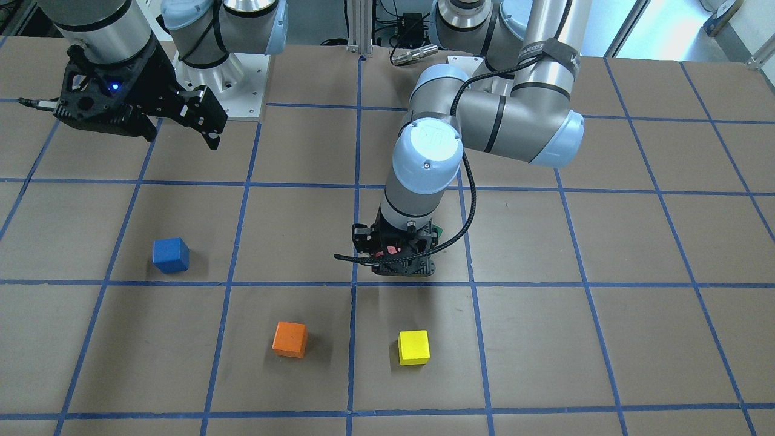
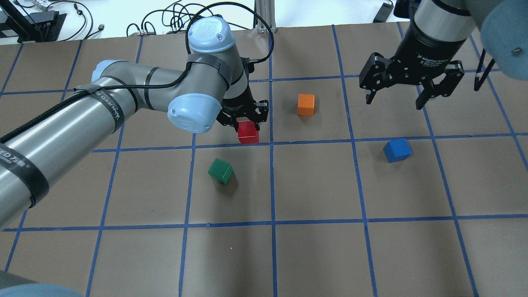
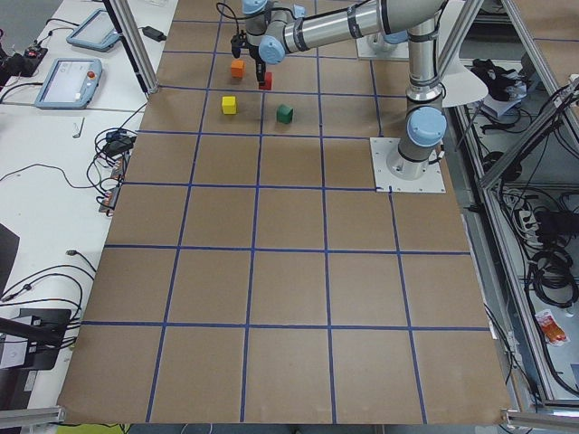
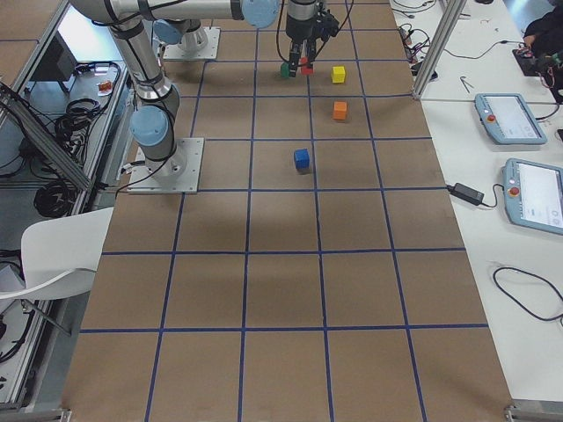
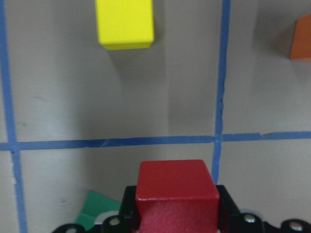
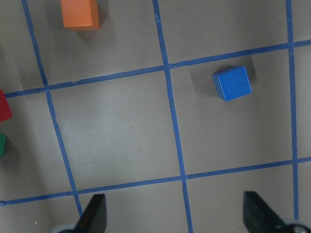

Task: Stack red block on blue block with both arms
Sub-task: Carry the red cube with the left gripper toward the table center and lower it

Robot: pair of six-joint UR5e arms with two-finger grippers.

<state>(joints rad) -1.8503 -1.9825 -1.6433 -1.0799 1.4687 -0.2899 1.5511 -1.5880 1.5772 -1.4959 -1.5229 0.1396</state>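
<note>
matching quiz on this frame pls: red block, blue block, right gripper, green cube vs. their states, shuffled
Things
1. red block
2. blue block
3. right gripper
4. green cube

States
A. open, nothing between its fingers
B. clamped between the fingers of the left gripper
C. free on the table, close to the red block
D. free on the table, on the right gripper's side

Pairs: 1-B, 2-D, 3-A, 4-C

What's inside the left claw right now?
The red block, held in the left claw. The claw covers its upper part; its underside is clear of the table.
</note>
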